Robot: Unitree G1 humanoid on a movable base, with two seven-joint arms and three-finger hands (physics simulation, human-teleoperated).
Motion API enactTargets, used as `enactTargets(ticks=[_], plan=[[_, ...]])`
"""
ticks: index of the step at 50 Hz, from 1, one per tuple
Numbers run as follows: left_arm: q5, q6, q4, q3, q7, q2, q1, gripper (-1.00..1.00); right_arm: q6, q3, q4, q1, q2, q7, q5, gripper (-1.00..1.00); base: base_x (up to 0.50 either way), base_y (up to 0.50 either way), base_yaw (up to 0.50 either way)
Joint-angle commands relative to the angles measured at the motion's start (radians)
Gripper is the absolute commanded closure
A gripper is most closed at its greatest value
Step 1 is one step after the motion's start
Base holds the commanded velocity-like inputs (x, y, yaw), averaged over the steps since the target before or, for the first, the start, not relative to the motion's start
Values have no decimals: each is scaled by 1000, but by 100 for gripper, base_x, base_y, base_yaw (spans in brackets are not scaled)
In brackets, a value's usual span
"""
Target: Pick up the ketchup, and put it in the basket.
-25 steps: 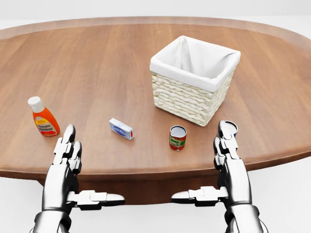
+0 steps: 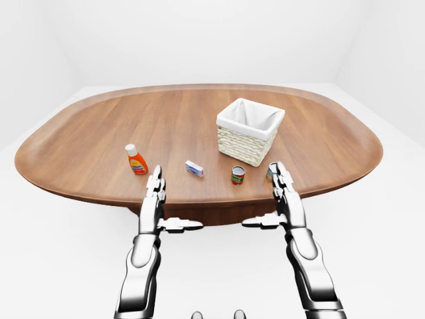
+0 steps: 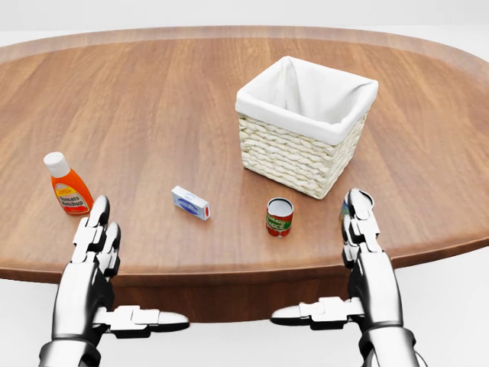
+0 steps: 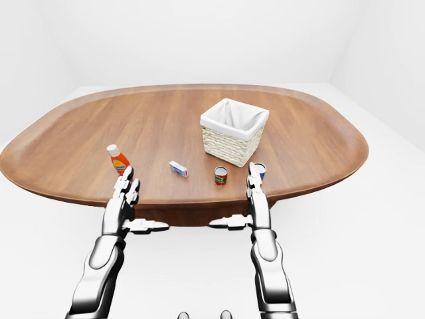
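Ketchup (image 3: pixel 69 191): upright on bench (image 3: pixel 153 99) at head view's left, ungrasped, well apart from basket (image 3: pixel 306 126); left hand (image 3: pixel 95 248) and right hand (image 3: pixel 361 229) open, empty; pick and placement both outstanding.

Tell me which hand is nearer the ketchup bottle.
Left. The left hand hovers open just below and right of the ketchup bottle in the head view; the right hand is far across, below the basket.
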Motion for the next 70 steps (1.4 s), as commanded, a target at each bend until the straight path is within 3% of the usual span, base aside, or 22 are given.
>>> enactTargets(ticks=[1,11,22,70], plan=[[-3,54,-274,0,-41,-2,124,-100,50,49,-234,101,9,-18,-83,-100,0,0,0],[-63,54,-528,90,-104,-18,203,-100,50,70,-524,224,7,-9,-119,-100,0,0,0],[-84,54,-570,138,-141,-38,215,-100,50,53,-659,280,8,-9,-123,-100,0,0,0],[-82,54,-573,141,-151,-44,219,-100,50,68,-577,258,9,-39,-177,-100,0,0,0]])
